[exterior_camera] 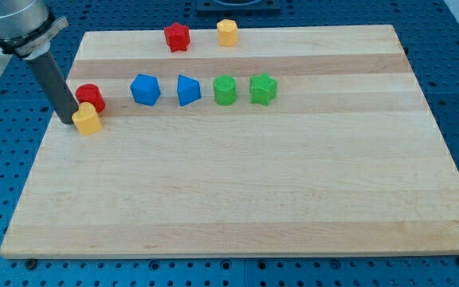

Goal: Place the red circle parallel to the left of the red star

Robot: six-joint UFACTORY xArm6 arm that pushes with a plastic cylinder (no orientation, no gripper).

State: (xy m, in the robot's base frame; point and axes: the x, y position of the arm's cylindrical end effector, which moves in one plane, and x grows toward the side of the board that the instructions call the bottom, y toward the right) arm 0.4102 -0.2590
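The red circle (91, 96) lies near the board's left edge, in the upper left part. The red star (177, 37) lies at the view's top, up and to the right of the circle. My tip (68, 121) rests on the board just left of a yellow block (88, 119), which sits right below the red circle and touches it. The tip is down and to the left of the red circle, close to it.
A second yellow block (227, 33) sits right of the red star. A row runs right of the circle: blue block (145, 89), blue block (187, 90), green block (225, 90), green block (263, 89). The wooden board (253, 199) lies on a blue perforated table.
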